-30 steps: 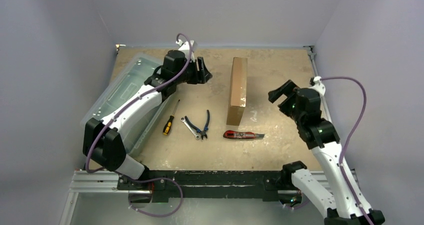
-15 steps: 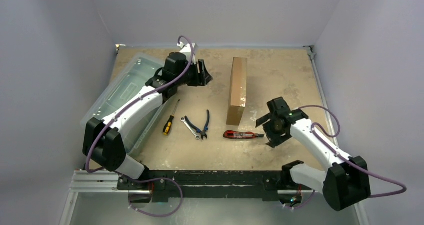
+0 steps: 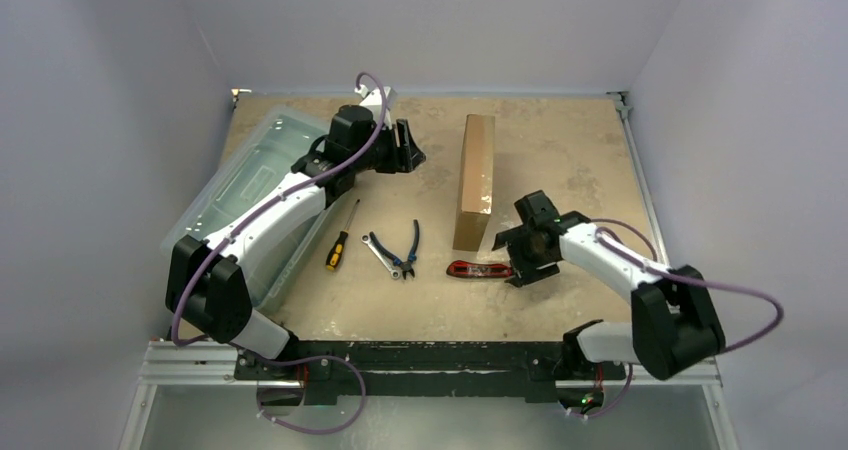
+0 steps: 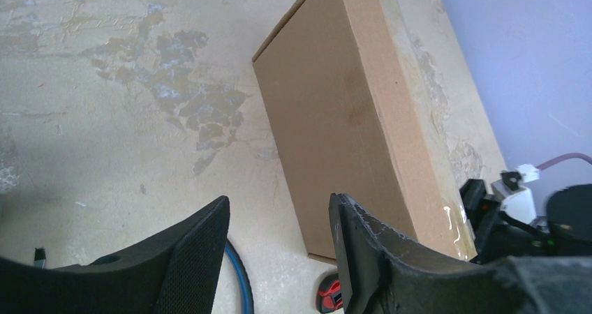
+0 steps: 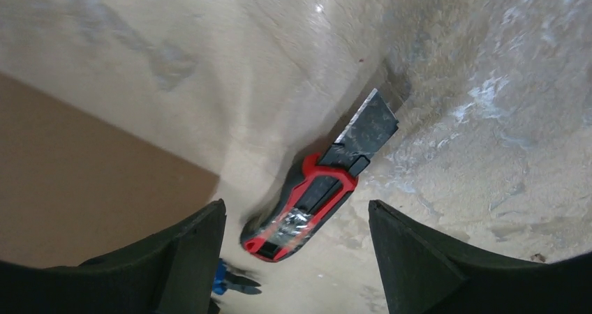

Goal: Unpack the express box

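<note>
The express box is a plain brown cardboard box lying shut at the table's middle, long side running front to back; it also shows in the left wrist view. My left gripper hovers to the box's left, open with nothing between its fingers. My right gripper hangs low just off the box's near end, over a red and black utility knife. In the right wrist view the open gripper straddles the knife without touching it, and its blade is out.
A large translucent plastic bin fills the left side under my left arm. A yellow-handled screwdriver, a small wrench and blue-handled pliers lie left of the knife. Walls close in the table on three sides.
My right arm has swung down and left from the table's right side to just above the knife, its jaws narrowing a little. The left arm has barely moved.
</note>
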{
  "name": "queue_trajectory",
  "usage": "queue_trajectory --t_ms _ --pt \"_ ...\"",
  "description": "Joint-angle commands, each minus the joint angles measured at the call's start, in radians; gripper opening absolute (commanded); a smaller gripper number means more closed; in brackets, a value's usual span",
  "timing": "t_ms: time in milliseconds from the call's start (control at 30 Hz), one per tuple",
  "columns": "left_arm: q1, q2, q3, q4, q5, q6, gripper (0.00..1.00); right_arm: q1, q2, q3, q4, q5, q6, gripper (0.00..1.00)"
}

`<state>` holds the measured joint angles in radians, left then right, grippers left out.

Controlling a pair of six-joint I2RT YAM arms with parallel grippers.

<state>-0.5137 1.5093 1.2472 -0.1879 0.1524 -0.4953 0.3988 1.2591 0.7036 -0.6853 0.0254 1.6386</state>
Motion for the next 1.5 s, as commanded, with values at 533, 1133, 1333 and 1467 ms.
queue_trajectory --t_ms 533,1133,1333,1467 --pt "0.016 -0.003 0.001 0.038 0.036 -0.02 0.54 0.069 0.257 0.027 -0.08 -0.013 0.037 0.24" --pt "0.016 -0.019 -0.027 0.119 0.16 -0.054 0.57 0.068 -0.43 0.039 0.027 0.446 -0.709 0.0" --pt "0.007 -0.02 -0.064 0.245 0.277 -0.079 0.61 0.068 -0.656 0.115 0.274 0.205 -1.163 0.0" --pt "0.007 -0.007 -0.109 0.439 0.456 -0.164 0.61 0.069 -0.588 0.262 0.201 0.146 -1.32 0.0"
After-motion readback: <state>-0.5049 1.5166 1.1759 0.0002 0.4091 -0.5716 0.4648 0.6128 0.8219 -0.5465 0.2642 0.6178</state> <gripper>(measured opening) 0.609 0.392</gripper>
